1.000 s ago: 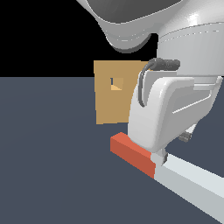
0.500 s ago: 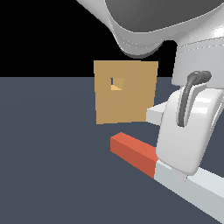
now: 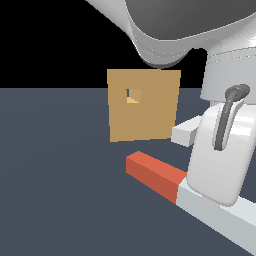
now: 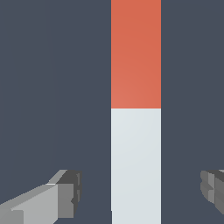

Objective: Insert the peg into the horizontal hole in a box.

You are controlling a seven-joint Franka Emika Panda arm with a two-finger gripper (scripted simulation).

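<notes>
- The long square-section peg, red-orange at one end and pale grey-white along the rest, lies flat on the dark slate-blue floor.
- Its red-orange end points toward the flat tan square box, stopping short of the box with bare floor between them.
- The box stands upright behind the peg; the small square hole sits in the upper part of the box face, toward the exterior view's left.
- The peg is not in the hole.
- The white robot arm's gripper hangs over the grey-white part of the peg, just past the colour change, farther from the box than the red-orange end.
- In the wrist view the two grey fingers stand wide apart, one on either side of the peg, with floor visible between each and the peg; neither touches it.
</notes>
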